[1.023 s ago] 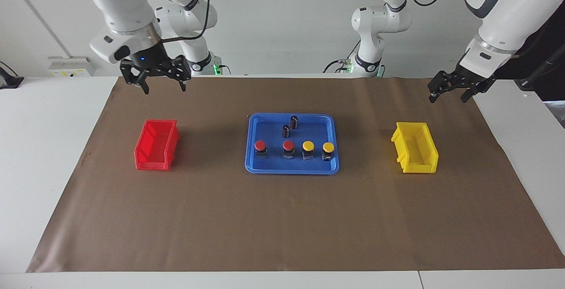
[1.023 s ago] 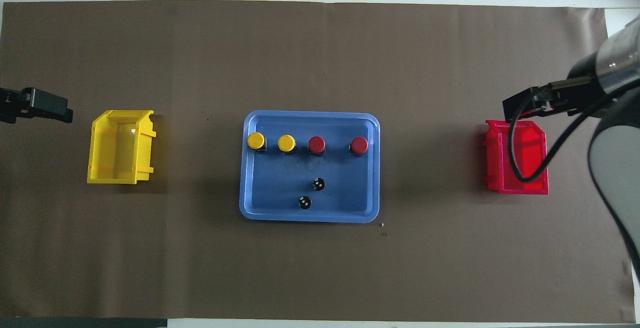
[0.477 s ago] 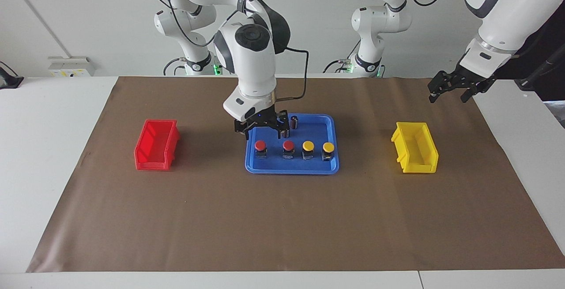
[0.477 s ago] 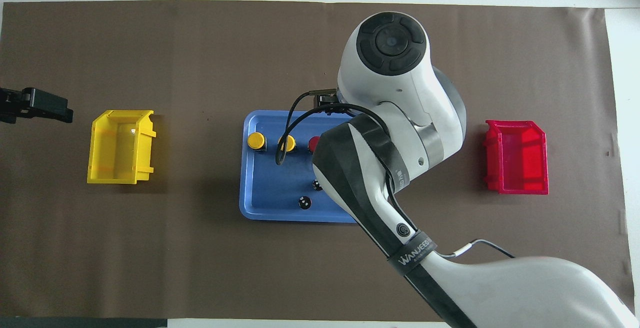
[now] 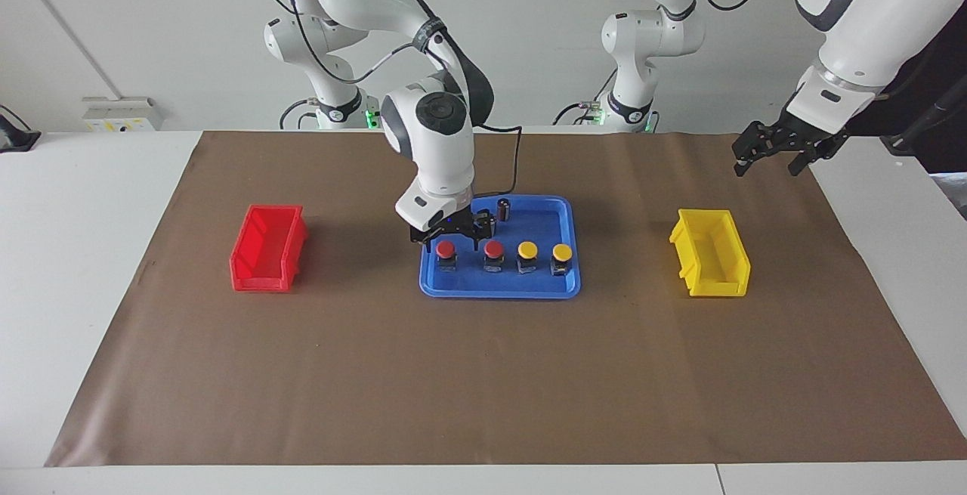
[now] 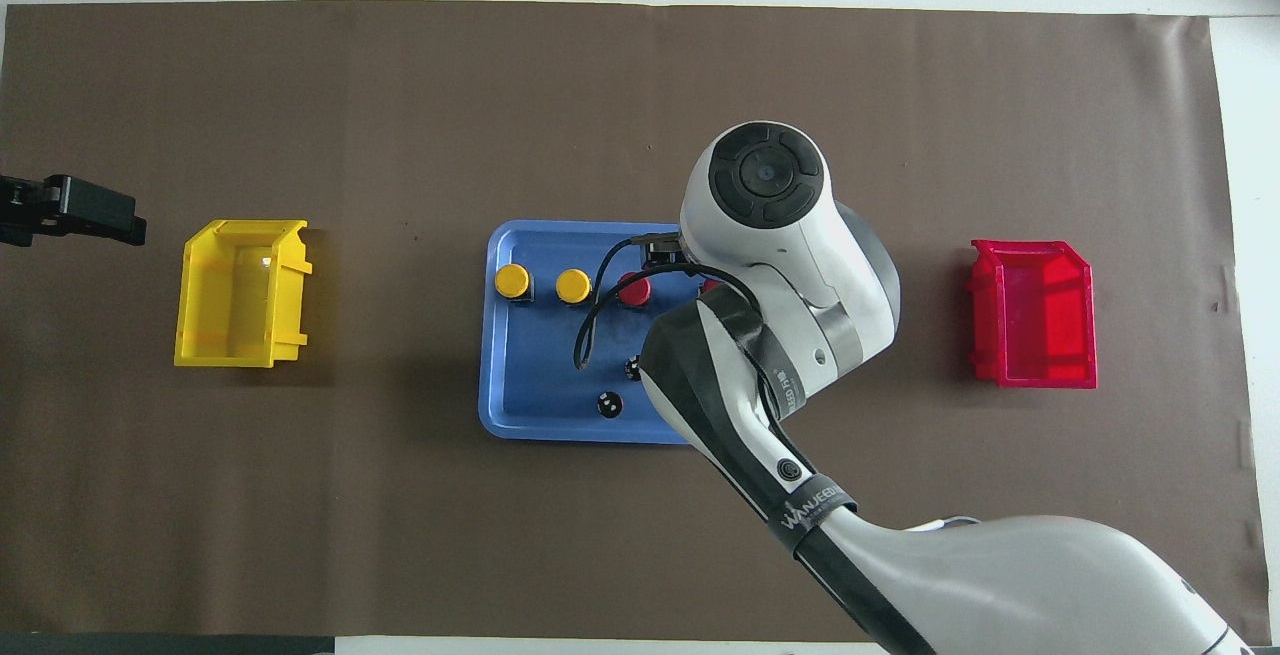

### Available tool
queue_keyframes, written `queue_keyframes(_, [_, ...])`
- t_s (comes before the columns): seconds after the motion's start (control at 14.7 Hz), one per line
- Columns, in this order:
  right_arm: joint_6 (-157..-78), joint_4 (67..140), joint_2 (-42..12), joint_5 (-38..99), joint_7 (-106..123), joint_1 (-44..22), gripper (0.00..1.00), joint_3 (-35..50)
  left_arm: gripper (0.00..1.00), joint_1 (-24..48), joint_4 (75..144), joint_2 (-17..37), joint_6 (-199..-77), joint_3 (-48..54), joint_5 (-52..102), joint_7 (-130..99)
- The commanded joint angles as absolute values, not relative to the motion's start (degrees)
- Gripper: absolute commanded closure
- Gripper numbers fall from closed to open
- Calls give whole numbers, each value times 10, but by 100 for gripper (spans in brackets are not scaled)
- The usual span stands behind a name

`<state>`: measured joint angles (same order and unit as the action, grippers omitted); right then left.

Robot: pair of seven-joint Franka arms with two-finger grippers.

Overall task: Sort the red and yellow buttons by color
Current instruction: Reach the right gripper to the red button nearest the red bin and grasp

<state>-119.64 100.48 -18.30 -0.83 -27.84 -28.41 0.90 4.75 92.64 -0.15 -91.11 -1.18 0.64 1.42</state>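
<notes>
Four buttons stand in a row in the blue tray (image 5: 498,288). Two red ones (image 5: 446,249) (image 5: 493,250) are toward the right arm's end, two yellow ones (image 5: 527,249) (image 5: 561,252) toward the left arm's end. My right gripper (image 5: 449,241) is low over the end red button, open, its fingers still above the cap, not gripping it. In the overhead view the right arm hides that gripper and most of this button (image 6: 708,286). My left gripper (image 5: 769,162) waits open in the air near the yellow bin (image 5: 710,253).
A red bin (image 5: 268,247) sits on the brown mat toward the right arm's end. Two small dark cylinders (image 6: 609,404) (image 6: 632,368) stand in the tray, nearer to the robots than the buttons. The right arm's cable (image 6: 590,335) hangs over the tray.
My right arm swung from above the red bin to the tray and is coming down toward the end red button. The left arm has not moved.
</notes>
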Motion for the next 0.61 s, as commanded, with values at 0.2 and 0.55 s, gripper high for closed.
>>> queue_keyframes(0.2, [-1241,1083,-145,-6,-245,-278,17,11,0,40,937,-11,-909,-10,14,19])
queue_keyframes(0.55, [-1279,1102,-154,-6,-245,-278,25,11,0,40,937,-11,-908,-10,14,18])
